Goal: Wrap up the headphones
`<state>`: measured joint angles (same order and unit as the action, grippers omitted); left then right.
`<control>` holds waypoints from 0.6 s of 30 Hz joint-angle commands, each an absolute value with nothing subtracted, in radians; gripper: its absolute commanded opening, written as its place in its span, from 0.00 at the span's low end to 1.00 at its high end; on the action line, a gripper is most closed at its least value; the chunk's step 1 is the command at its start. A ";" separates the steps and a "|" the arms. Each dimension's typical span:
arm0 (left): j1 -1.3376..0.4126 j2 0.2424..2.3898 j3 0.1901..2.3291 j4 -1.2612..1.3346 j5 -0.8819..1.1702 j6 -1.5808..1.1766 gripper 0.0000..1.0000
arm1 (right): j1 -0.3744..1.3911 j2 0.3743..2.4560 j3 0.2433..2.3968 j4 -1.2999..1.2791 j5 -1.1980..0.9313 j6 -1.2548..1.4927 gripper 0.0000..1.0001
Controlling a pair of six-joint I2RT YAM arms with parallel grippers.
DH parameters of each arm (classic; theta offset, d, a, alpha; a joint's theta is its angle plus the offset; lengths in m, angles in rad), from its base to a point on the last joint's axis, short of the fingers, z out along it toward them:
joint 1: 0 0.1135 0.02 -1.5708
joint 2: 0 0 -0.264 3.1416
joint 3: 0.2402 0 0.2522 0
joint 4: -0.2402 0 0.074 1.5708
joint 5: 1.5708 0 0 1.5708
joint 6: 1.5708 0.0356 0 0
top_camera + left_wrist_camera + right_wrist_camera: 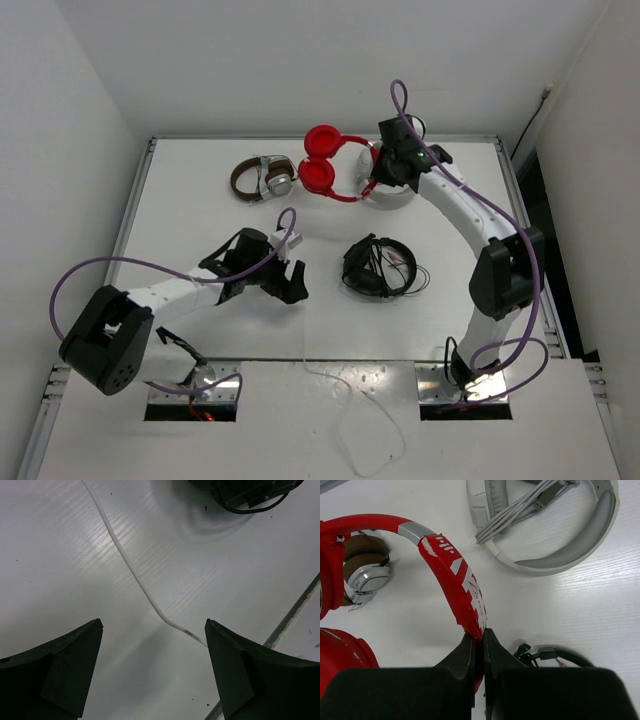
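Observation:
The red headphones (322, 165) are held up over the back middle of the table, ear cups together, headband curving to the right. My right gripper (372, 186) is shut on the headband's middle; in the right wrist view the red headband (452, 577) runs down into my closed right gripper (481, 632). A red ear cup (337, 655) shows at the lower left. My left gripper (290, 280) is open and empty over the table's middle. In the left wrist view the thin white cable (131, 570) lies on the table and runs toward the gap of my left gripper (152, 622), untouched.
Brown-and-silver headphones (262, 178) lie left of the red ones. Black headphones with a black cable (378, 265) lie mid-right. White headphones (600, 525) lie under the right wrist. A loop of thin white cable (345, 420) lies on the front ledge between the arm bases.

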<state>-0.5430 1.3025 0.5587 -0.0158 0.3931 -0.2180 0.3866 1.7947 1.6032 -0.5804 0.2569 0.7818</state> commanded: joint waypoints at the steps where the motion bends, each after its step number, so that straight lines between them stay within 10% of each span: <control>1: -0.554 1.321 0.560 0.038 0.399 -0.219 0.89 | 0.396 1.723 1.609 -0.500 0.235 0.833 0.00; 10: -0.554 1.357 0.578 0.058 0.468 -0.186 0.48 | 0.405 1.723 1.600 -0.491 0.235 0.833 0.00; 18: -0.554 1.358 0.588 0.080 0.486 -0.195 0.58 | 0.396 1.714 1.563 -0.482 0.224 0.842 0.00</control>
<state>-0.5446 1.3579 0.5598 0.0261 0.4545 -0.1944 0.4011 1.7905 1.5623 -0.5735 0.2512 0.7952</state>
